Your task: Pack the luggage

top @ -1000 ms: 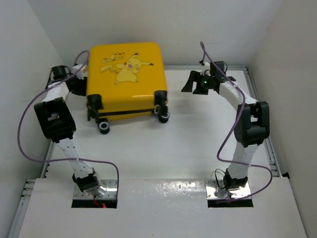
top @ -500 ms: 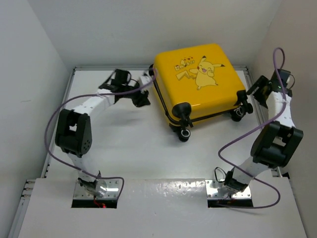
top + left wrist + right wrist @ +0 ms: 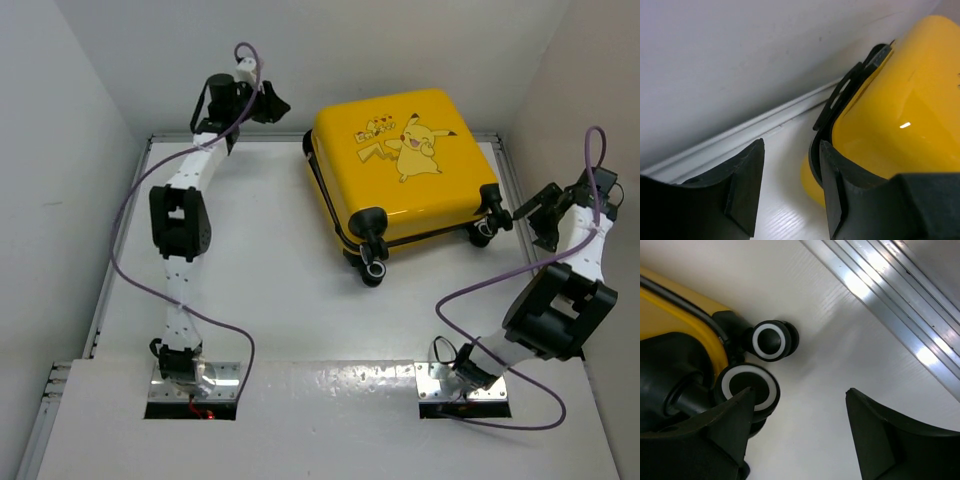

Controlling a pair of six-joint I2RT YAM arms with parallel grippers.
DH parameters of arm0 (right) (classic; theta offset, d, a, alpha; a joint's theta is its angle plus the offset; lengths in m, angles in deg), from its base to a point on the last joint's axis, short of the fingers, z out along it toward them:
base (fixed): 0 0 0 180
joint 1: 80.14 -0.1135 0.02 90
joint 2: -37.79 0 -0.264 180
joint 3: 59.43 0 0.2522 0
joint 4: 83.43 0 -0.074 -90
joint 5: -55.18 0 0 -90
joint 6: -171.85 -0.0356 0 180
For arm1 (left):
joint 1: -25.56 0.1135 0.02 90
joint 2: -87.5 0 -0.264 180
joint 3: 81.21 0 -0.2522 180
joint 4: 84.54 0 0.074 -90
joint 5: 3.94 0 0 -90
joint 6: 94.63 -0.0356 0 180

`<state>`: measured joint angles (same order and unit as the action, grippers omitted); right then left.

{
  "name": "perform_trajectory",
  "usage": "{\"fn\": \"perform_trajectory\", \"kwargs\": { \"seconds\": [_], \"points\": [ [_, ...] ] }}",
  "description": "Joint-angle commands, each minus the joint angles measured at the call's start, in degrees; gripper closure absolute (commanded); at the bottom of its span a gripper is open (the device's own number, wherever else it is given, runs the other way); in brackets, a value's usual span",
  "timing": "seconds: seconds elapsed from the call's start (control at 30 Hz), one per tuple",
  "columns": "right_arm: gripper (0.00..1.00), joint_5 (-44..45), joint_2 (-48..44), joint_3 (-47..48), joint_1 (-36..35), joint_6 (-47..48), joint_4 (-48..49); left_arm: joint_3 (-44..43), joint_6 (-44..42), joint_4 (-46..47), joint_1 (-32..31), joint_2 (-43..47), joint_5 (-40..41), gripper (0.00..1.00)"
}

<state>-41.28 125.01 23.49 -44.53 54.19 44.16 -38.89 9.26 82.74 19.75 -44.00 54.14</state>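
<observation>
The luggage (image 3: 405, 165), a yellow hard-shell suitcase with a Pikachu lid, lies shut and flat at the back right, wheels (image 3: 373, 270) toward me. My left gripper (image 3: 277, 106) is open and empty, up by the back wall beside the case's back left corner. In the left wrist view my left gripper (image 3: 791, 145) has the yellow shell (image 3: 900, 125) and black zipper seam (image 3: 850, 87) just past its right finger. My right gripper (image 3: 528, 210) is open and empty beside the right-hand wheels (image 3: 486, 228). In the right wrist view my right gripper (image 3: 800, 390) has its left fingertip against a wheel (image 3: 747, 385).
White walls close in the table at the back and on both sides. An aluminium rail (image 3: 900, 305) runs along the right edge, close to my right gripper. Purple cables (image 3: 130, 230) loop from both arms. The arm bases (image 3: 190, 375) sit at the near edge.
The suitcase went from the back left to the back right, turned, then held still. My left arm rose to the back wall. My right gripper moved across to the right wheels.
</observation>
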Motion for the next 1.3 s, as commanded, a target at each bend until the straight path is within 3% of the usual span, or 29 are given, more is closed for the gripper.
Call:
{"fn": "perform_trajectory", "kwargs": {
  "seconds": [0.0,0.4,0.53,0.6,0.8,0.97,1.1,1.23,1.27],
  "points": [
    [0.28,-9.9,-2.6,0.9,-0.7,2.5,-5.2,-8.0,8.5,-1.7,-3.2,-8.2,-2.5,0.51],
    [0.3,-13.3,-2.4,5.2,0.9,8.0,-13.6,-5.6,8.4,-3.0,-8.0,-13.3,-3.6,0.56],
    [0.32,-14.8,-0.5,4.9,0.3,7.2,-14.0,-4.2,4.8,-10.8,-8.0,-13.2,1.6,0.93],
    [0.35,-15.0,1.0,5.4,-0.5,7.2,-15.0,-3.0,1.2,-14.0,-8.0,-12.1,3.8,1.0],
    [0.4,-16.6,3.4,6.1,-6.1,10.1,-19.4,16.3,-2.8,-15.0,-6.6,2.9,10.6,1.0],
    [0.4,-15.3,4.6,3.3,-13.1,3.9,-10.3,34.5,-7.1,-15.0,-5.3,15.4,6.1,1.0],
    [0.4,-15.2,11.3,9.4,-16.6,-1.2,-2.1,45.9,-14.1,-16.3,-5.3,25.8,2.7,1.0],
    [0.4,-15.8,22.9,19.2,-21.4,-2.3,1.6,53.9,-27.5,-21.2,-4.7,36.0,-6.3,1.0],
    [0.4,-16.6,24.1,22.8,-21.9,-2.7,2.0,55.6,-30.2,-22.8,-4.7,37.6,-8.1,0.78]
  ]
}}
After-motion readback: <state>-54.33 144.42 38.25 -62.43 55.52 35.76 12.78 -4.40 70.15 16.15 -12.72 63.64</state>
